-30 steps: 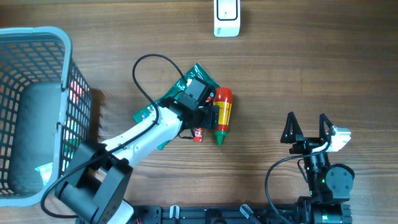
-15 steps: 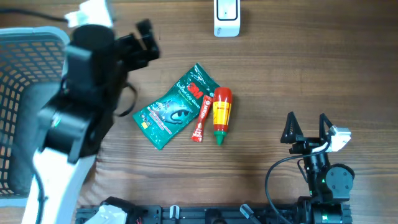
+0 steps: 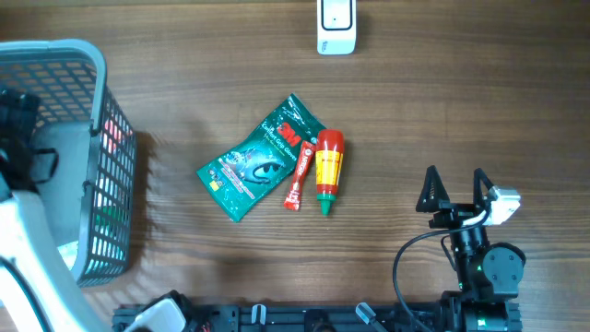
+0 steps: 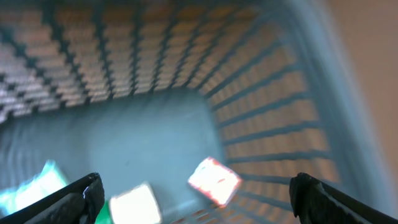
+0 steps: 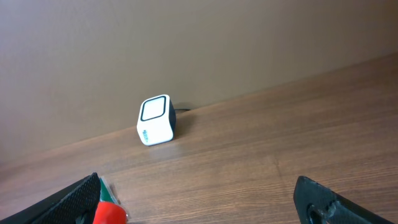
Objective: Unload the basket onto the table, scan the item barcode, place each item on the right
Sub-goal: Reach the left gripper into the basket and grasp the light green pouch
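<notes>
- Hovering over the basket [image 3: 55, 46], the left claw [image 4: 199, 196] has its jaws spread wide and holds nothing. The packets under it are too blurred to name.
- The right claw [image 3: 454, 192] also has its jaws wide apart and is empty.
- Three items lie ahead and to the left of the right claw: the sauce bottle [image 3: 328, 168] nearest, the red tube [image 3: 298, 177] just beside it, then the green packet [image 3: 258, 161]. Which one is due for scanning I cannot tell.
- The scanner [image 3: 336, 26] stands further ahead of the right claw, well beyond the items.
- The bottle looks light, stiff and smooth, and it is round, so it is likely to roll. It is best pinched across its yellow middle, not the tapered tip.
- The packet looks thin and floppy and lies flat. An edge or corner is the likeliest hold, and it may sag when lifted.
</notes>
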Tool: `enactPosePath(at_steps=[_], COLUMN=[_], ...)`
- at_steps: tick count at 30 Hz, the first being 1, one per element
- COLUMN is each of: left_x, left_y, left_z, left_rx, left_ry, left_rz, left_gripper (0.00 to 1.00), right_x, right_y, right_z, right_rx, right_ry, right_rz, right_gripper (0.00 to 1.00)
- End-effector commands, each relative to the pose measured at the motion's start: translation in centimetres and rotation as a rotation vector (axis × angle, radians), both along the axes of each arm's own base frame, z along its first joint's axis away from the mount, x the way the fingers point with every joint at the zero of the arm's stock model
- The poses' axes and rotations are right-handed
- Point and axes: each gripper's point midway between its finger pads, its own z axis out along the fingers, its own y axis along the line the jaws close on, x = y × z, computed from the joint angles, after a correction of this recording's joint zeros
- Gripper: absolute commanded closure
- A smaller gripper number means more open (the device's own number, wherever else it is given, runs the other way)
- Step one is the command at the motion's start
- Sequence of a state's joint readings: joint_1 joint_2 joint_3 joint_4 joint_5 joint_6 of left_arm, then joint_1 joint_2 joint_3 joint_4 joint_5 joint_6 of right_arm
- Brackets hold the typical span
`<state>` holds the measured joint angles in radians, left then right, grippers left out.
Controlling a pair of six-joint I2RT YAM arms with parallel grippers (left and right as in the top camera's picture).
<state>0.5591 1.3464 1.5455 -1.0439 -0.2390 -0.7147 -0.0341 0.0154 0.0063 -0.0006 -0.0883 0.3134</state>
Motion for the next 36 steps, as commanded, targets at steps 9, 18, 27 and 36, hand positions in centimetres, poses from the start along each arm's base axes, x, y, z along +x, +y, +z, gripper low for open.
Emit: enactPosePath(at_steps=[9,18,27,36], left_x=[-5.5,-8.7,-11.9,-13.4], left_y=[1.3,-0.1,-3.3,-3.3], left_z=[-17.3,-24.6,-30.4,-31.1], left_rx=[-0.591,-0.704,-0.738,-0.687], left_ry=[0.412,0.614,0.674,0.700], left_rz=[0.485,0.539,0.546,0.555], left_gripper=[0.04,0.02,0.17,0.96], right_x=[-0.1,-0.1,-0.1,-0.1], right_y=[-0.1,-0.1,-0.1,-0.1], right_z=[0.3,0.3,0.3,0.3], right_rx=[0.004,0.004,0.004,0.004], right_ry=[-0.012,-0.012,-0.012,-0.012], right_rz=[-0.006,-0.006,-0.006,-0.006], right_gripper=[0.00,0.00,0.00,0.00])
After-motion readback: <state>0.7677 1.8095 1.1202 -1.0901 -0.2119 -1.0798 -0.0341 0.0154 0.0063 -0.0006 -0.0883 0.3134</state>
